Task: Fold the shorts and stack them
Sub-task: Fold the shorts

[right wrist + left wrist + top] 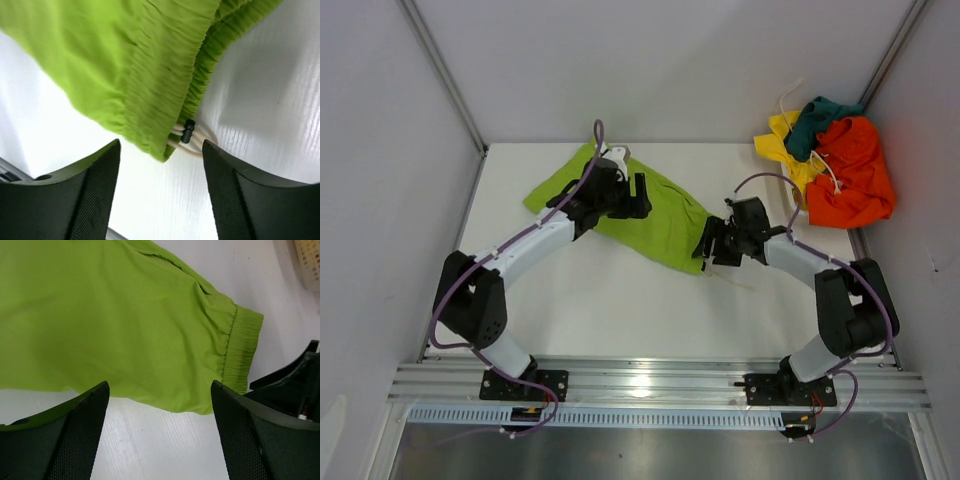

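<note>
The lime green shorts [660, 215] lie spread flat on the white table, running from back left to centre. My left gripper [638, 196] is open above their middle; in the left wrist view [160, 410] the cloth [115, 320] and its waistband [242, 350] lie beyond the open fingers. My right gripper [710, 243] is open at the shorts' near right waistband corner [165, 150], where the white drawstring and black toggle [188, 131] stick out. The orange [855, 175], yellow [782, 140] and dark teal [820, 118] shorts lie heaped at the back right.
White walls close in the table on the left, back and right. A corner of a white mesh basket [310, 262] shows at the top right of the left wrist view. An aluminium rail [660, 385] runs along the near edge.
</note>
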Robot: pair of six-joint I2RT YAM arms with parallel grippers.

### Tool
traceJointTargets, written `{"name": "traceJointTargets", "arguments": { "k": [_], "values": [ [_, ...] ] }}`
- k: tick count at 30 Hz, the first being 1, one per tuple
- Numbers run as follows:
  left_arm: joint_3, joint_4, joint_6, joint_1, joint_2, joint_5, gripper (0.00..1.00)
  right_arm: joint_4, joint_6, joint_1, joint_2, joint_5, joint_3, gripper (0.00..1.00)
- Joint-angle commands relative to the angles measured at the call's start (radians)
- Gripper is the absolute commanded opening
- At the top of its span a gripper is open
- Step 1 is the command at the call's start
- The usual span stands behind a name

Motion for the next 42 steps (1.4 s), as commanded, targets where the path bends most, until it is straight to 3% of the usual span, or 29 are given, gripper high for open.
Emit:
{"name": "traceJointTargets", "arguments": {
  "k": [1, 4, 10, 19, 31, 42],
  "values": [
    [0.029, 0.03, 0.011, -0.025, 0.019, 0.039, 0.84, 0.027, 0.024, -0.01, -0.124, -0.011, -0.01, 0.7],
    [0.026, 0.031, 0.017, -0.052, 0.04, 0.048, 0.84, 0.059, 0.05, -0.04, -0.16, -0.039, -0.043, 0.72],
    [0.044, 0.03, 0.03, -0.103, 0.101, 0.078, 0.84, 0.277, 0.142, -0.128, -0.162, -0.168, -0.168, 0.75],
    [0.182, -0.067, 0.074, -0.166, 0.267, 0.036, 0.83, 0.585, 0.246, -0.159, -0.005, -0.291, -0.245, 0.79],
    [0.322, -0.194, 0.069, -0.164, 0.447, -0.05, 0.83, 0.863, 0.351, -0.149, 0.124, -0.201, -0.28, 0.81],
    [0.325, -0.227, 0.053, -0.163, 0.488, -0.027, 0.82, 0.938, 0.405, -0.145, 0.237, -0.167, -0.235, 0.82]
  ]
}}
